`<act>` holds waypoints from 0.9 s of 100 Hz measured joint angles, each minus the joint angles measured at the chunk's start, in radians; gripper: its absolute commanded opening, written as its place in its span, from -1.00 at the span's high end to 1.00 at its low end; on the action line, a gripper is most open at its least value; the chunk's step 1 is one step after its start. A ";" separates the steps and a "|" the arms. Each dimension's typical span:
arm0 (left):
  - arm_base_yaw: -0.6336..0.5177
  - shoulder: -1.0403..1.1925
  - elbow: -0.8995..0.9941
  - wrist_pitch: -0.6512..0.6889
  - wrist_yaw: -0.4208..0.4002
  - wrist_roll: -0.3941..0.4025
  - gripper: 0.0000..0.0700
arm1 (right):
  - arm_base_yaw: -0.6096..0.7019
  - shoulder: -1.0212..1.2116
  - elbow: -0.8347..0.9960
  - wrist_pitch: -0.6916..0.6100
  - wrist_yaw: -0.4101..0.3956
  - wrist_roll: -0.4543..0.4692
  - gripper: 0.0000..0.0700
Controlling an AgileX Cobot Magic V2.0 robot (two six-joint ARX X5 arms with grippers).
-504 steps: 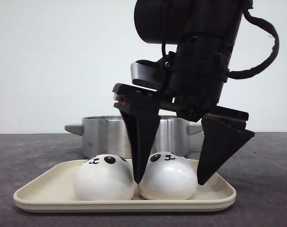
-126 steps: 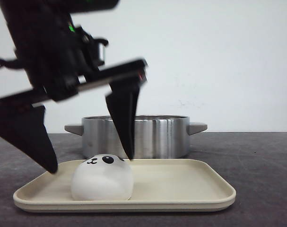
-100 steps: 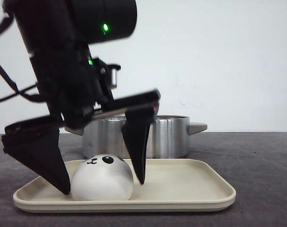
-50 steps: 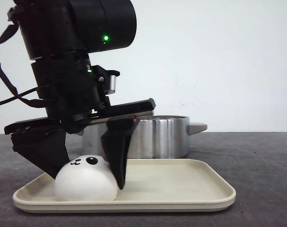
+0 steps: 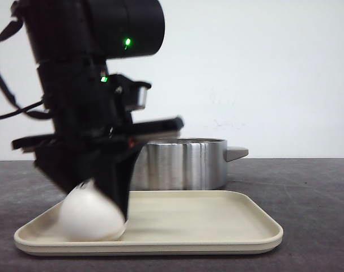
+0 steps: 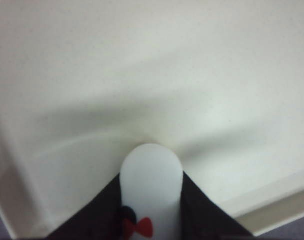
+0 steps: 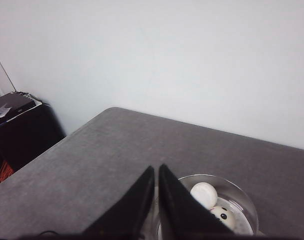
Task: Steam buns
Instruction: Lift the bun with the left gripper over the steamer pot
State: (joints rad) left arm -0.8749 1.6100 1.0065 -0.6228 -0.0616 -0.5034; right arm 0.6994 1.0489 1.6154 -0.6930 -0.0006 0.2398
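White, glossy and smooth: the bun [image 5: 91, 215] sits at the left end of the cream tray [image 5: 217, 221], clamped between the two black fingers of the left pincer [image 5: 95, 211]. In the left wrist view the bun [image 6: 152, 185] shows as a narrow oval squeezed between the fingers [image 6: 202, 210], its far end close to the tray [image 6: 141, 65] floor; we cannot tell whether it touches or has just lifted.

Risks, as we judge them:
- Slip. The skin is slick and domed, and the hold looks to lie low on the sides; a quick lift could let the bun squirt out onto the tray or the table [image 5: 308, 187].
- Crushing. The bun already appears pinched narrow; more pressure could deform it.
- Tray drag. If the fingertips catch the tray rim near the left corner, the tray could shift or tip.
- Pot rim. The steel pot [image 5: 183, 164] stands just behind the tray; a low carry could knock the bun against its wall.

Pose: the left arm stands nearly upright over the tray's left end, wrist pointing down, a green light lit on its housing. The front view is slightly blurred there.

The right pincer [image 7: 156, 200] hangs well above the pot [image 7: 217, 200], fingers pressed together with nothing between them. Two buns [image 7: 212, 202] are visible inside the pot, one showing a panda face.
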 measured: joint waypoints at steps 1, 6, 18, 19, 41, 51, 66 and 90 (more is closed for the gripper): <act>0.000 -0.002 0.007 -0.002 0.000 0.003 0.98 | 0.000 0.000 0.000 0.000 0.000 0.000 0.98; 0.000 -0.011 0.056 -0.005 -0.009 0.023 0.98 | 0.000 0.000 0.000 0.000 0.000 0.000 0.98; 0.013 -0.033 0.212 0.014 -0.048 0.076 0.98 | 0.000 0.000 0.000 0.000 0.000 0.000 0.98; 0.016 -0.034 0.225 0.016 -0.050 0.081 0.98 | 0.000 0.000 0.000 0.000 0.000 0.000 0.98; 0.099 -0.039 0.402 0.108 -0.098 0.193 0.98 | 0.000 0.000 0.000 0.000 0.000 0.000 0.98; 0.162 -0.039 0.412 0.158 -0.096 0.208 0.98 | 0.000 0.000 0.000 0.000 0.000 0.000 0.98; 0.253 -0.038 0.412 0.191 -0.096 0.217 0.97 | 0.000 0.000 0.000 0.000 0.000 0.000 0.98; 0.334 0.043 0.412 0.275 -0.029 0.225 0.97 | 0.000 0.003 0.000 -0.012 0.000 0.000 0.98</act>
State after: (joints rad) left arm -0.5407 1.6535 1.4185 -0.3477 -0.0902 -0.2783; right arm 0.6994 1.0519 1.6154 -0.7048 -0.0002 0.2398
